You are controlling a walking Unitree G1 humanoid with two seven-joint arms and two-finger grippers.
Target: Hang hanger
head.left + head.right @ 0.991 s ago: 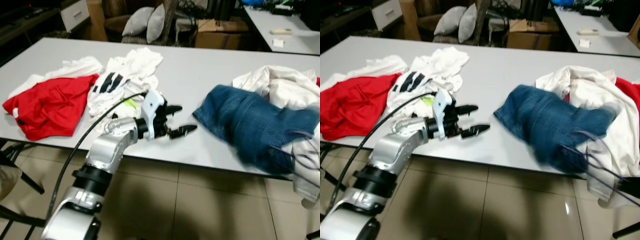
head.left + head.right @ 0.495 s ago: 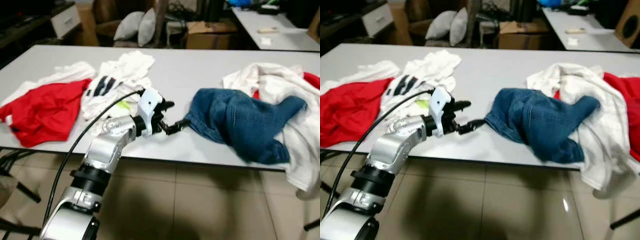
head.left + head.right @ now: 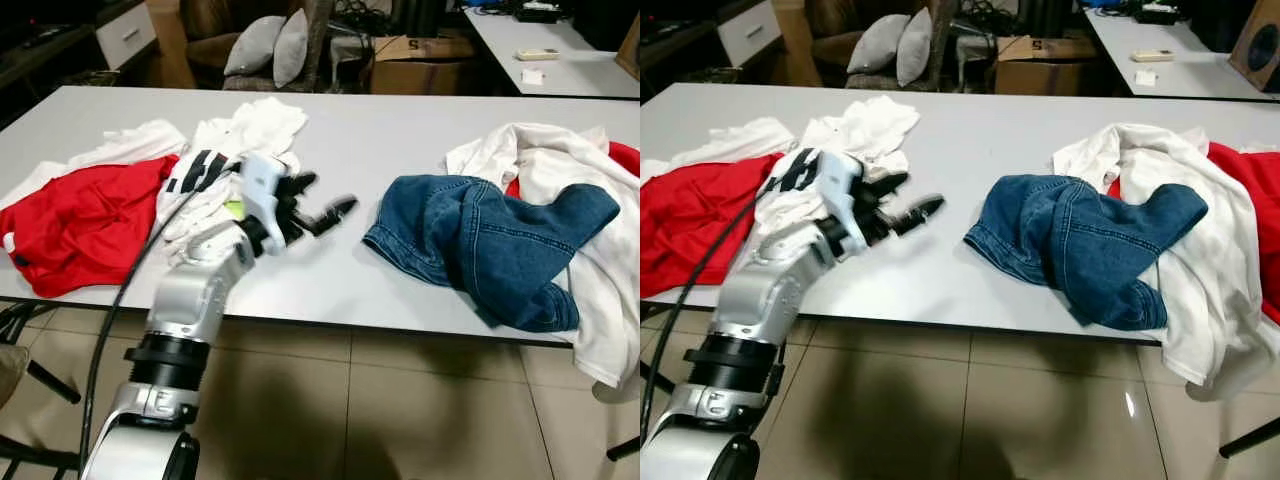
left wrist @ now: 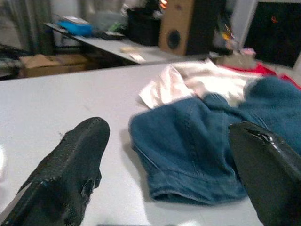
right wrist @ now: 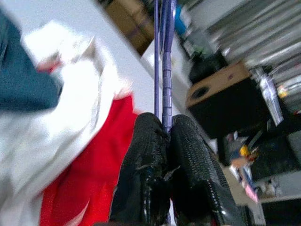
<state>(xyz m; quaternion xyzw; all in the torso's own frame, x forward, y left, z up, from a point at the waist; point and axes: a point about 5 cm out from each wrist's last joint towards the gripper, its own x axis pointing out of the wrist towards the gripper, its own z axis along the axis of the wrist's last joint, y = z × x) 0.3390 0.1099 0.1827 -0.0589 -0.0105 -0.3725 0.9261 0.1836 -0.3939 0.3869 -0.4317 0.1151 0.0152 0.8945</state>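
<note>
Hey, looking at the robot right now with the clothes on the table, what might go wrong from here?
1. The right gripper pinches only thin purple hanger bars between its fingertips; they might slip or twist.
2. The open left gripper hovers over the table pointing at the blue jeans; a grab may catch only their folded edge, or snag the white garment lying partly under them.
3. The white garment overhangs the table's near edge and could slide off if tugged.

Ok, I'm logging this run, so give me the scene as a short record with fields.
surface: grey table
left gripper: jaws open, above the table, aimed at the blue jeans
right gripper: jaws shut on purple hanger
clothes on robot's left: red garment, white garments
clothes on robot's right: jeans over a white garment
</note>
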